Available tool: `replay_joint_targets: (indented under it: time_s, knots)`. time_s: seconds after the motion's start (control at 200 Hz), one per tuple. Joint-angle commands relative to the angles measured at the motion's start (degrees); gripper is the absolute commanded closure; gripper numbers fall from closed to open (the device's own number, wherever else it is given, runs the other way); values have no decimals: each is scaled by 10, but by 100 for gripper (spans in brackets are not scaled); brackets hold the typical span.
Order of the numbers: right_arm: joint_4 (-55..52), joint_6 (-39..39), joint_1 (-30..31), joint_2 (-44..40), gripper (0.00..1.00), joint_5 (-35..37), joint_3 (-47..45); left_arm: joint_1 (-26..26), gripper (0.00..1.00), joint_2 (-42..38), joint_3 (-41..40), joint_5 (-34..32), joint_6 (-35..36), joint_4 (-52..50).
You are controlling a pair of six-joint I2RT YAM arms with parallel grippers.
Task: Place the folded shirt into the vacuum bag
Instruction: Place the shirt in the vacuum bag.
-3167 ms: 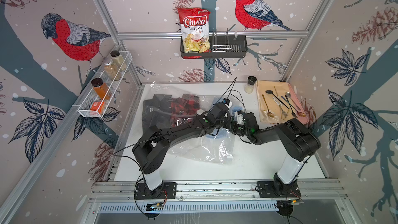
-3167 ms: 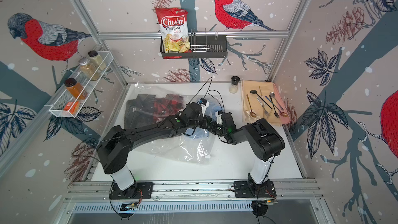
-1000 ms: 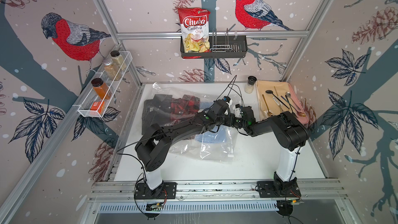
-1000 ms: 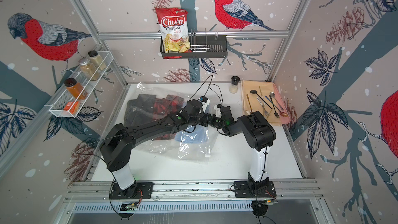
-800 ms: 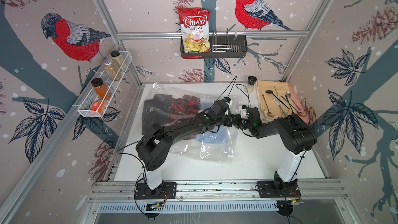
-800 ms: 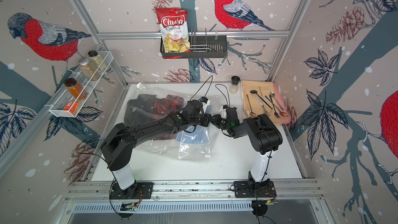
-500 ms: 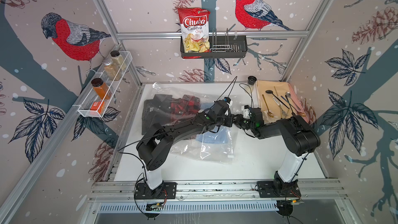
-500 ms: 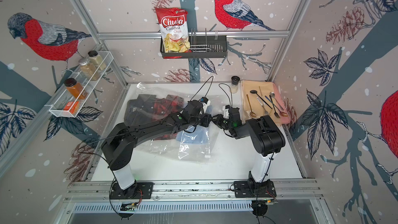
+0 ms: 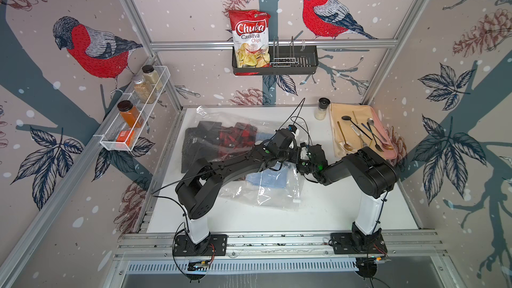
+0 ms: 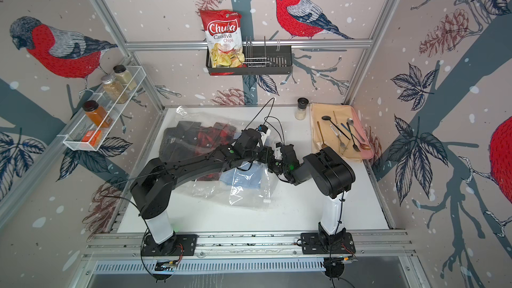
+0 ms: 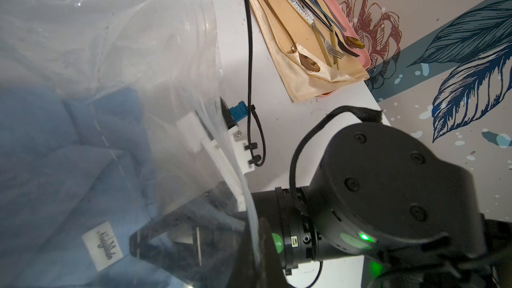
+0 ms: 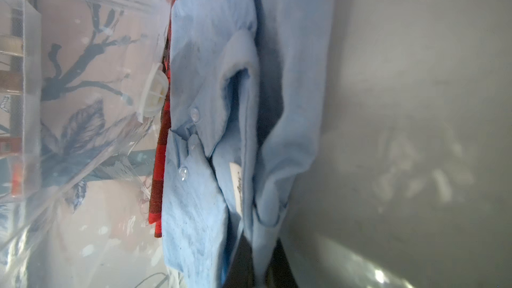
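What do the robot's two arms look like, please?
Both the left arm and right arm are matte black with chunky rounded joints, on white base columns bolted to black plates. Green lights glow near the wrists, which carry white camera brackets and looping thin black cables.

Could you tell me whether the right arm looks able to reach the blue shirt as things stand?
Likely yes: the right gripper sits inside the vacuum bag, whose mouth the left gripper holds up, and it seems shut on a fold of the blue shirt.
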Motion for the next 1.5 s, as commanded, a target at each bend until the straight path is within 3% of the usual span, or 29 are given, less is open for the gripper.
replay_joint_targets:
  time_s: [0.0, 0.25, 0.51, 0.625, 0.926, 1.276, 1.401, 1.496]
  knots:
    - [17, 6, -20, -26, 93, 10, -17, 1, 100, -4, 1, -1, 7, 9]
    - [-14, -12, -45, -62, 94, 8, -33, 1, 100, -4, -1, 1, 6, 14]
    - [32, 30, 59, -3, 96, 15, 15, 1, 100, -2, -1, 4, 7, 17]
    - [54, 51, 77, 6, 98, 35, 17, 1, 100, -4, -3, 3, 6, 16]
    - [23, 34, 8, -81, 98, 70, -64, 1, 100, -5, -10, 2, 7, 21]
    - [14, 31, -17, -44, 97, 57, -26, 2, 100, 0, -10, 5, 7, 27]
    - [6, 21, -25, -41, 92, 47, -16, 2, 100, 2, -8, 8, 8, 27]
    - [-7, 12, -44, -66, 75, 46, -31, 5, 100, 1, -8, 9, 8, 28]
